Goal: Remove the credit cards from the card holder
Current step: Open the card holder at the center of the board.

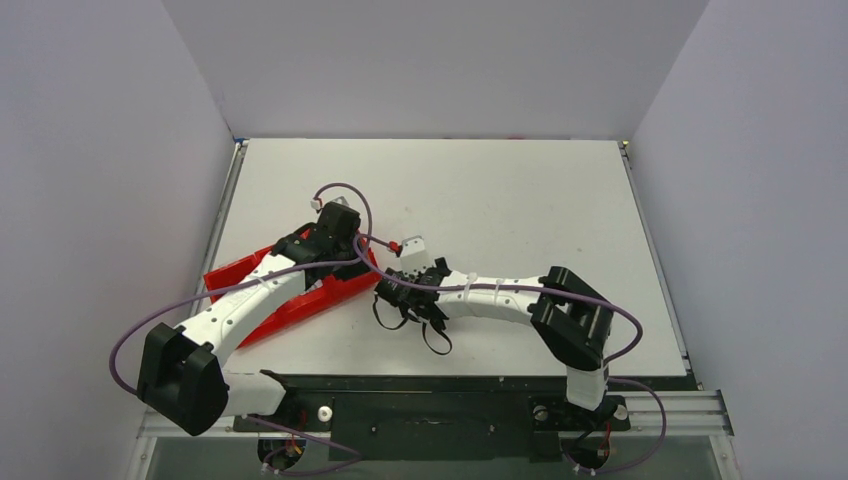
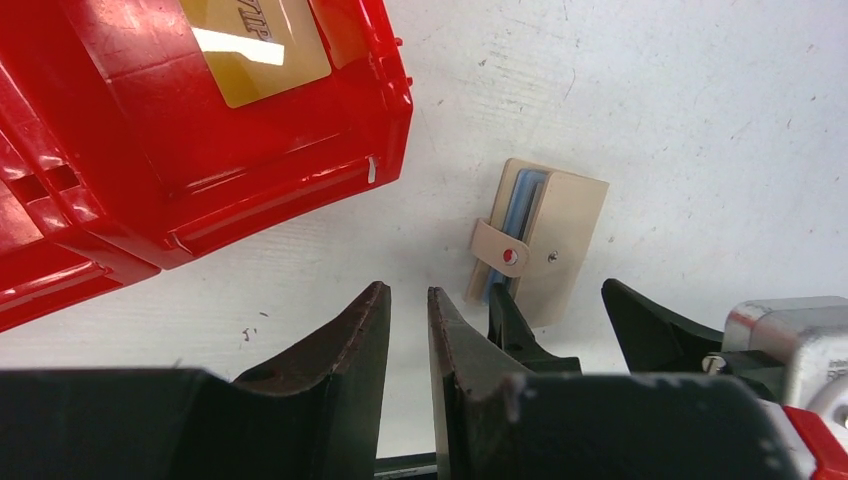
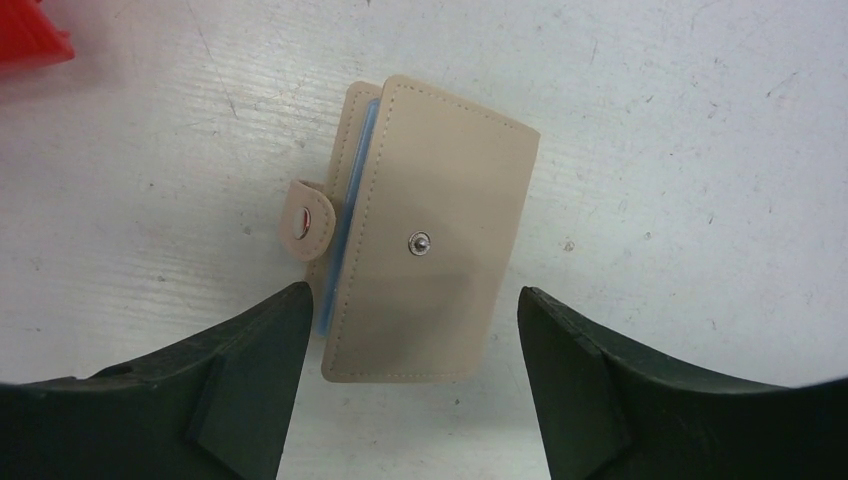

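The right gripper (image 3: 412,300) is spread wide, one finger on each side of the beige card holder (image 3: 440,190), which lies flat on the white table (image 3: 680,150) with its snap strap undone and a blue card (image 2: 522,200) edge showing. The left gripper (image 2: 408,305) hangs just beside it, nearly closed and empty. Farther off, a gold card (image 2: 255,50) lies in the red tray (image 2: 150,160).
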`<state>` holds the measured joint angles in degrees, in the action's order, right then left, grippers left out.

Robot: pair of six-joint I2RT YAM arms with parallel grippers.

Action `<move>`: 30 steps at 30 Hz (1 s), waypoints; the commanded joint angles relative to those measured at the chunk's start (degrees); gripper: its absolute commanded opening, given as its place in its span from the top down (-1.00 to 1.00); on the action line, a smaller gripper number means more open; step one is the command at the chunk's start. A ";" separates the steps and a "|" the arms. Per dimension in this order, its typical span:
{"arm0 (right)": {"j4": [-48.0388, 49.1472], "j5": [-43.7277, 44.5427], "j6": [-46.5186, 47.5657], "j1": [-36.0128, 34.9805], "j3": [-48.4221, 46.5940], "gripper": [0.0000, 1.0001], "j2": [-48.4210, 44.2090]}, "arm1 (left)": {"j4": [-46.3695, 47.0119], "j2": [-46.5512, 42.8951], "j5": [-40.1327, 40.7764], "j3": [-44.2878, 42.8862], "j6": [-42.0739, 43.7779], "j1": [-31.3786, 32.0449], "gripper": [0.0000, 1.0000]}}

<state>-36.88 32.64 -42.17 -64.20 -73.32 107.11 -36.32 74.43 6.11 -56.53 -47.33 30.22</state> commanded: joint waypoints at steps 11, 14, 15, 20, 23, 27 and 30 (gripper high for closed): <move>1.37 0.20 -1.32 1.85 3.26 0.64 -2.96 | 2.25 -0.78 -2.09 -0.76 1.28 0.11 0.62; 1.90 -0.17 -1.83 2.36 4.20 0.90 -4.72 | 2.94 -0.30 -2.59 -0.36 1.26 0.18 0.63; 2.12 -0.24 -2.23 2.56 4.69 1.00 -5.11 | 3.06 0.00 -2.77 -0.30 1.32 0.23 0.62; 4.02 -1.66 -3.41 3.57 8.06 1.00 -10.89 | 4.35 1.67 -4.05 -0.54 1.74 1.63 0.62; 9.79 -4.94 -3.70 5.74 13.27 1.00 -17.55 | 5.24 3.45 -4.43 -1.77 1.90 3.95 0.62; 18.70 -14.01 -4.90 11.56 22.16 1.00 -25.55 | 5.99 6.89 -4.53 -4.57 2.12 7.62 0.62; 21.13 -16.67 -5.19 15.94 27.56 1.00 -28.32 | 6.50 10.80 -4.45 -7.19 2.26 10.30 0.62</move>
<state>-22.79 21.67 -45.93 -52.40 -50.28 82.48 -33.39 81.89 2.28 -58.63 -46.00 37.76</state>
